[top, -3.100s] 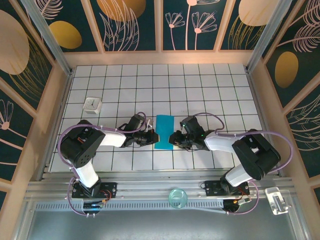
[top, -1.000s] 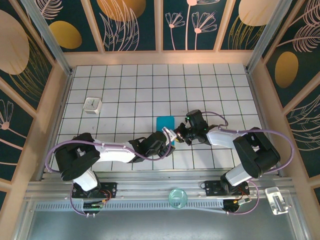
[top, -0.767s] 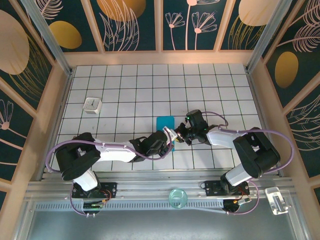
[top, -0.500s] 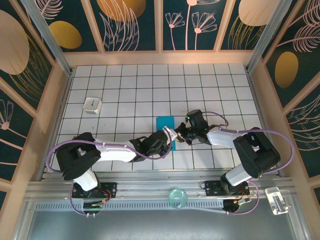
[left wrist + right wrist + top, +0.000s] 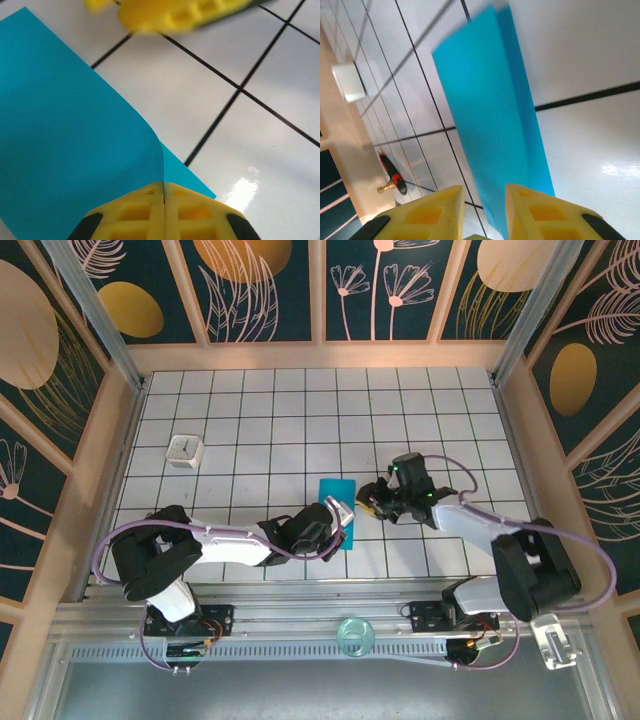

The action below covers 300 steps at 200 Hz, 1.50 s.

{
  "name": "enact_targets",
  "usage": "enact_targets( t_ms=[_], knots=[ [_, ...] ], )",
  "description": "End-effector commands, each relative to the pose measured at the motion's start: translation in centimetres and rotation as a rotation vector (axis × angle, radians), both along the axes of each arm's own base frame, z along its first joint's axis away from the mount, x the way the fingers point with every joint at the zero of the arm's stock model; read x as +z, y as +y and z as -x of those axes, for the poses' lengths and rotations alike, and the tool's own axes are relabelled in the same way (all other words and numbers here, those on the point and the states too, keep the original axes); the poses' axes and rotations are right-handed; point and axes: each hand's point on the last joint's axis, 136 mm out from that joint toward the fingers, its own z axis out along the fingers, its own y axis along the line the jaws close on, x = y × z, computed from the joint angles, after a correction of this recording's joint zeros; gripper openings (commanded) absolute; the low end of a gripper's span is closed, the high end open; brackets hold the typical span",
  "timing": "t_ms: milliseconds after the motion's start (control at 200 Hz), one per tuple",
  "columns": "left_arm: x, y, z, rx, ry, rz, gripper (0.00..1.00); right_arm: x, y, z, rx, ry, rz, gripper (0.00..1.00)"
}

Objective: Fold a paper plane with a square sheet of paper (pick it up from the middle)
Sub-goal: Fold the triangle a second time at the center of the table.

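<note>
The teal-blue paper (image 5: 337,492) lies on the white tiled desk (image 5: 400,410), well to the right of the small white cube (image 5: 185,450) and nearer the arm bases than the cube is. It is folded into a narrow strip, its long side running away from the bases. From above, most of the strip looks flat on the tiles.

The left gripper (image 5: 340,512) reaches in from the cube's side and sits over the near half of the strip. In the left wrist view its yellow fingers (image 5: 135,212) are pressed fully together, with the edge of the paper (image 5: 65,150) running straight into the seam between them, so they are pinching it. The upper layer curves up towards that pinch, and a corner of the lower layer shows on the tile just beside it.

The right gripper (image 5: 372,502) is on the side of the strip away from the cube, just beside its long edge. In the right wrist view its fingers (image 5: 420,212) stand a narrow gap apart. The paper (image 5: 490,125) stretches ahead of them, with its near end reaching down to the gap. Whether either finger touches it cannot be told. Two layers show there, one slightly offset along the edge. The cube (image 5: 349,82) appears far off to the left in that view.
</note>
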Motion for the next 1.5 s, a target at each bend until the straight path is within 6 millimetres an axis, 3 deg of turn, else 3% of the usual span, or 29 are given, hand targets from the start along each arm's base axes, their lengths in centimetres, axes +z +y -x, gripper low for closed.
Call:
enact_targets(
  t_ms=[0,145,260,350,535,796,1106,1496],
  knots=[
    [1.5,-0.8,1.2,-0.029,0.065,0.116,0.00,1.4,-1.4,-0.6,0.033,-0.106,0.058,0.30],
    [1.7,-0.7,1.5,-0.027,0.114,0.168,0.00,2.7,1.6,-2.0,0.156,-0.183,-0.022,0.27],
    [1.6,-0.6,1.4,-0.016,0.134,0.183,0.00,1.7,3.5,-3.1,0.216,-0.193,0.001,0.22],
    [1.7,-0.7,1.2,-0.012,0.140,0.189,0.00,-0.1,4.2,-3.6,0.238,-0.160,0.023,0.18],
    [1.7,-0.8,0.9,-0.017,0.156,0.196,0.00,-4.0,3.3,-4.3,0.268,-0.123,0.125,0.14],
    [2.0,-0.5,0.1,-0.013,0.200,0.238,0.00,-7.2,2.2,-3.6,0.338,-0.089,0.204,0.13],
    [1.1,-0.4,-1.2,-0.026,0.256,0.215,0.00,-8.8,1.4,-2.8,0.377,-0.068,0.259,0.11],
    [0.7,0.2,-2.7,-0.020,0.308,0.221,0.00,-9.3,0.8,-2.3,0.392,-0.064,0.294,0.10]
  ],
)
